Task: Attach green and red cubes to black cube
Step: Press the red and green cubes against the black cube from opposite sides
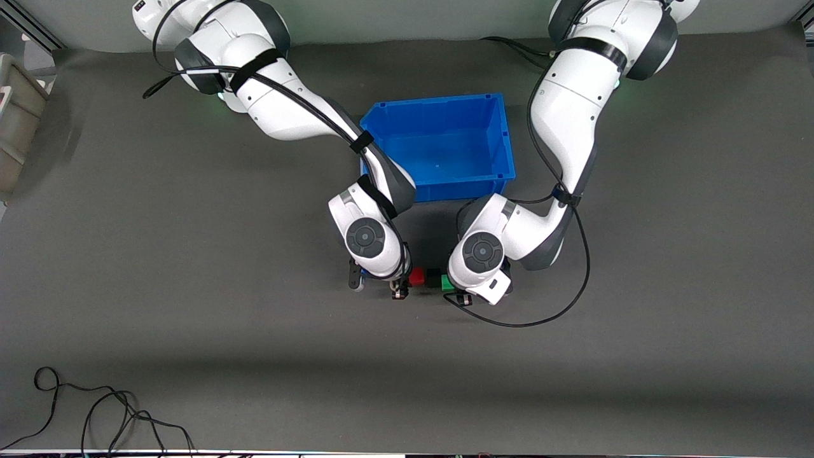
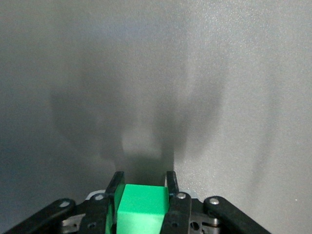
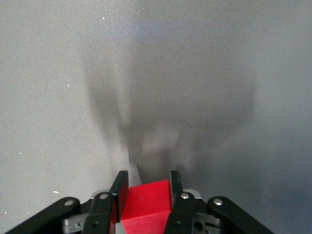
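My left gripper [image 2: 144, 176] is shut on the bright green cube [image 2: 141, 207], which sits squarely between its black fingers. In the same way my right gripper [image 3: 148, 176] is shut on the red cube [image 3: 146, 200]. In the front view the red cube [image 1: 417, 277], the black cube [image 1: 433, 275] and the green cube [image 1: 448, 282] stand in a row, the black one in the middle and close against both. Both wrists hang just over them, nearer the camera than the bin. The black cube is hidden in both wrist views.
A blue bin [image 1: 458, 189] stands on the grey mat, farther from the camera than the cubes. A grey box [image 1: 16, 121] sits at the right arm's end of the table. Loose black cable [image 1: 95, 413] lies near the mat's front edge.
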Robot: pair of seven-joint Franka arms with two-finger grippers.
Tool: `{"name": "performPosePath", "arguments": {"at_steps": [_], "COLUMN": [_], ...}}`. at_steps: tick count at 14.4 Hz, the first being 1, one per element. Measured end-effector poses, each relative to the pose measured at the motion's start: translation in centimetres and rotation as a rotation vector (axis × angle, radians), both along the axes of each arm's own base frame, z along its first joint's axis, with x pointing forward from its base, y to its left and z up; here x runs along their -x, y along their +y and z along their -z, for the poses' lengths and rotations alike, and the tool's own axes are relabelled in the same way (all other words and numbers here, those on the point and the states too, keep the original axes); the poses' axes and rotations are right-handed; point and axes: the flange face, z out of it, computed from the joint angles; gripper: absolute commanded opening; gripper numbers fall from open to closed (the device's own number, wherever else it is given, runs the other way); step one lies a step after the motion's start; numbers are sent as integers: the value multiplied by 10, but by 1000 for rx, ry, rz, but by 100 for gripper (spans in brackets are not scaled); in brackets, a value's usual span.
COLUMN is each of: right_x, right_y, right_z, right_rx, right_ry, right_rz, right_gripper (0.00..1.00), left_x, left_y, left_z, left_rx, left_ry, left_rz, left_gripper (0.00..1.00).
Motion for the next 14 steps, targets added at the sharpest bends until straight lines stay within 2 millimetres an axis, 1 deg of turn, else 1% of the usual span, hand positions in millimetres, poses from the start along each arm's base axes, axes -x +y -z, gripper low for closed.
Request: {"name": "performPosePath", "arguments": {"at_steps": [4, 8, 9, 10, 11, 12, 13, 14], "right_x": [-1, -1, -2, -3, -3, -3, -3, -3], "right_y": [0, -1, -2, -3, -3, -3, -3, -2], "right_z": [3, 8, 8, 8, 8, 8, 8, 7], "right_rx": [-5, 0, 0, 2, 3, 3, 2, 1], "right_ry": [-9, -7, -8, -9, -9, -10, -10, -11], "right_rz": [11, 13, 14, 15, 15, 15, 15, 15], "right_gripper": [0, 0, 17, 51, 70, 83, 94, 99], "left_x": [4, 2, 3, 5, 6, 7, 7, 7], "left_y": [-7, -10, -11, -13, -14, -15, -16, -16], "left_z": [-1, -7, -7, -6, -6, -6, -6, -7], "left_rx": [1, 8, 6, 4, 4, 4, 4, 3], "left_ry": [-1, -11, -9, -7, -6, -7, -8, -11], "left_rz": [15, 15, 18, 22, 24, 26, 28, 32], "left_gripper": [0, 0, 0, 0, 0, 0, 10, 26]}}
